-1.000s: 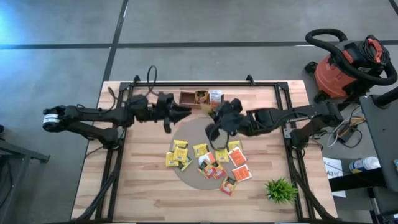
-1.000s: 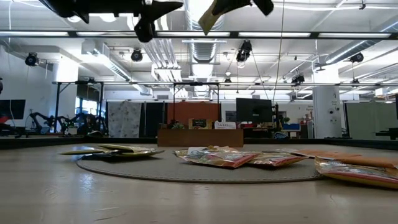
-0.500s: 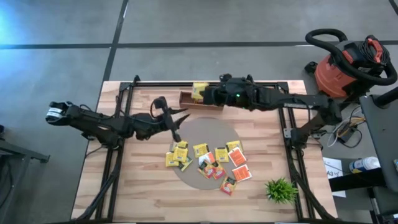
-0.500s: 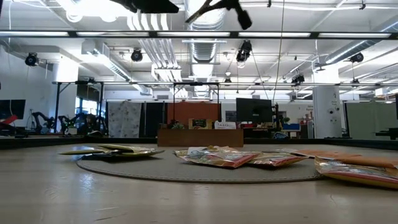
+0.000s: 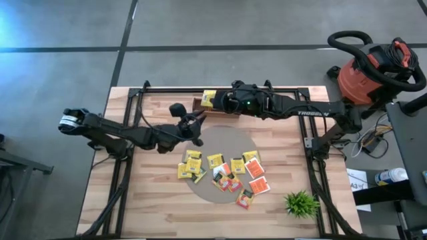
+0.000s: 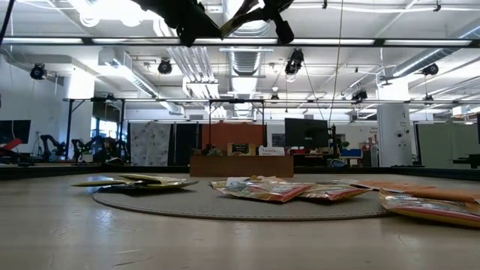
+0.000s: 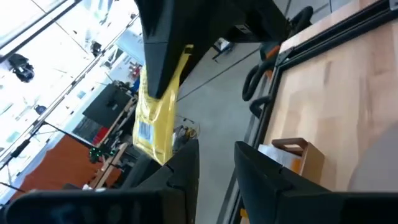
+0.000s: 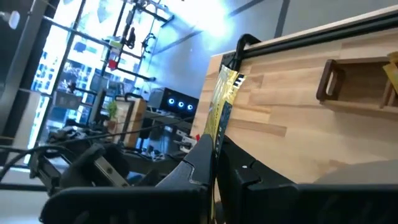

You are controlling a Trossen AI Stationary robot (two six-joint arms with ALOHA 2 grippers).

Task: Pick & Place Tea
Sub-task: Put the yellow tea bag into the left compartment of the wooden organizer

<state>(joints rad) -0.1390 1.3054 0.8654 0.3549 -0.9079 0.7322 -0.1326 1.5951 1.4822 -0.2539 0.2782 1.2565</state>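
Right gripper (image 5: 215, 101) clamped on a yellow tea packet (image 5: 209, 99), above the wooden tray (image 5: 199, 105). Left gripper (image 5: 198, 130) empty, fingers apart, near the tray. Remaining packets (image 5: 223, 171) on the round mat (image 5: 233, 137); plant (image 5: 301, 203) well clear.

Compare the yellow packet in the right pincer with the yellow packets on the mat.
The held packet hangs above the tray, pinched on edge in the shut right pincer; the mat packets lie flat and loose among orange-red ones. The held one is alone; those overlap in a pile. Same yellow, same square shape.
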